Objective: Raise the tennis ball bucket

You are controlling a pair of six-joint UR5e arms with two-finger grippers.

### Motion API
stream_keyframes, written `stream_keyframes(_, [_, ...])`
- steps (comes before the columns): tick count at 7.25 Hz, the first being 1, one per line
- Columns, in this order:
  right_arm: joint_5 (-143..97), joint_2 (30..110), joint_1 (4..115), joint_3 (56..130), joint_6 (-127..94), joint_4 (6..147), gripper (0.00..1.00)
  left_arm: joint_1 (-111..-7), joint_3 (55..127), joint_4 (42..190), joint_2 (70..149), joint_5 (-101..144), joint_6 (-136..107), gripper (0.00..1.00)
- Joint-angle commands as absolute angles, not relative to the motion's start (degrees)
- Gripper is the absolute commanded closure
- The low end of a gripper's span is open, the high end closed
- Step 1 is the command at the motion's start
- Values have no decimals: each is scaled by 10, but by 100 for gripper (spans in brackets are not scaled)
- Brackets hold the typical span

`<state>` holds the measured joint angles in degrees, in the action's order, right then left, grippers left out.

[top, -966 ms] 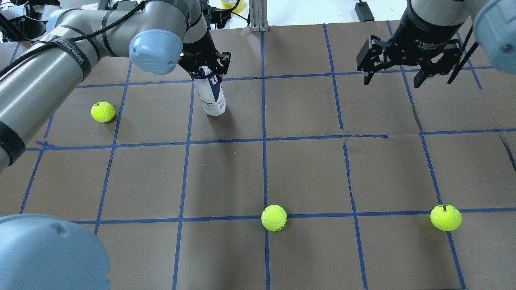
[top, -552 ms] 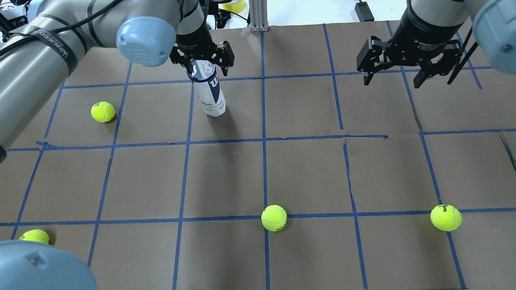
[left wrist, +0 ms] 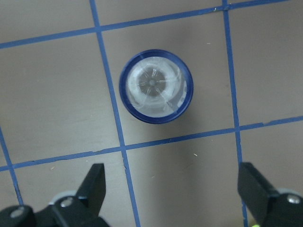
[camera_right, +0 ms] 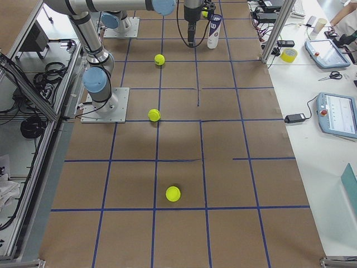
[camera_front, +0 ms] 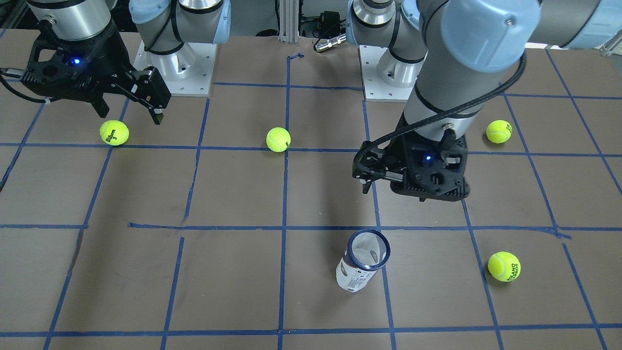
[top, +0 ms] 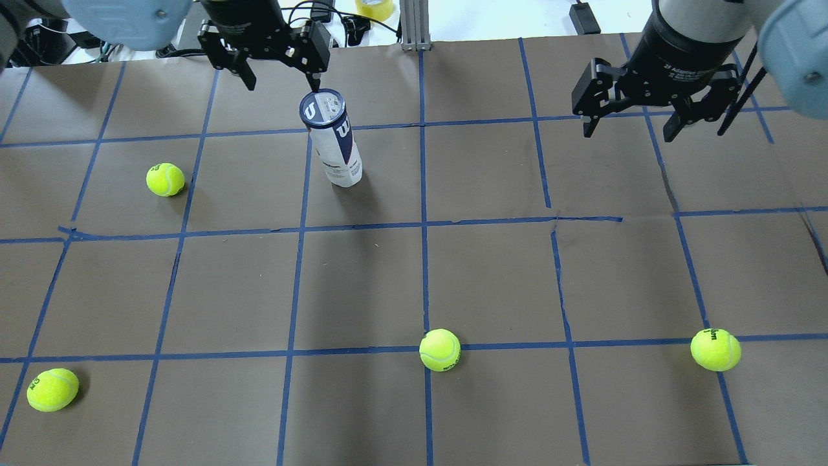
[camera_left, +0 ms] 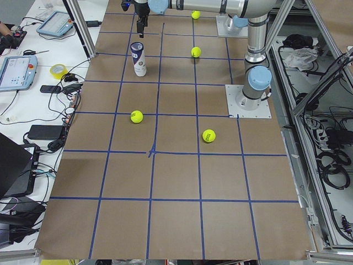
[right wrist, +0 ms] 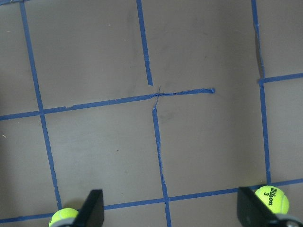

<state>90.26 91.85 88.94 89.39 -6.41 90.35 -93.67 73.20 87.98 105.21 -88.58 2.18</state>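
The tennis ball bucket (top: 336, 145) is a slim clear tube with a white-and-navy label and a dark blue rim. It stands upright on the brown table, nothing touching it. It also shows in the front view (camera_front: 362, 262) and from above in the left wrist view (left wrist: 156, 86). My left gripper (top: 283, 81) is open and empty, well above the tube and offset from its top. In the left wrist view the gripper (left wrist: 175, 189) has its fingers spread wide. My right gripper (top: 631, 129) is open and empty, hovering at the far right.
Loose yellow tennis balls lie on the table: one left of the tube (top: 165, 179), one at the near left (top: 53, 389), one near the front middle (top: 440, 350), one at the near right (top: 715, 349). Blue tape lines grid the brown table (top: 491, 272).
My left gripper was closed around the tube's top, then opened and rose away from it. The left arm moved up and slightly sideways. The tube stays standing in place. The right arm has not moved.
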Motion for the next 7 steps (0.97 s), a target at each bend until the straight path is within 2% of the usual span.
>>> stream_keyframes(1, [903,918,889,894,-63,904,0,-895,761,923,1003,-890,48,0])
stream_keyframes(5, [899,926,892,895,-63,904,0,-844,872,920,913,-892,101,0])
stream_keyframes(7, [886,928,908,895,-63,911,0,-845,888,926,889,-892,92,0])
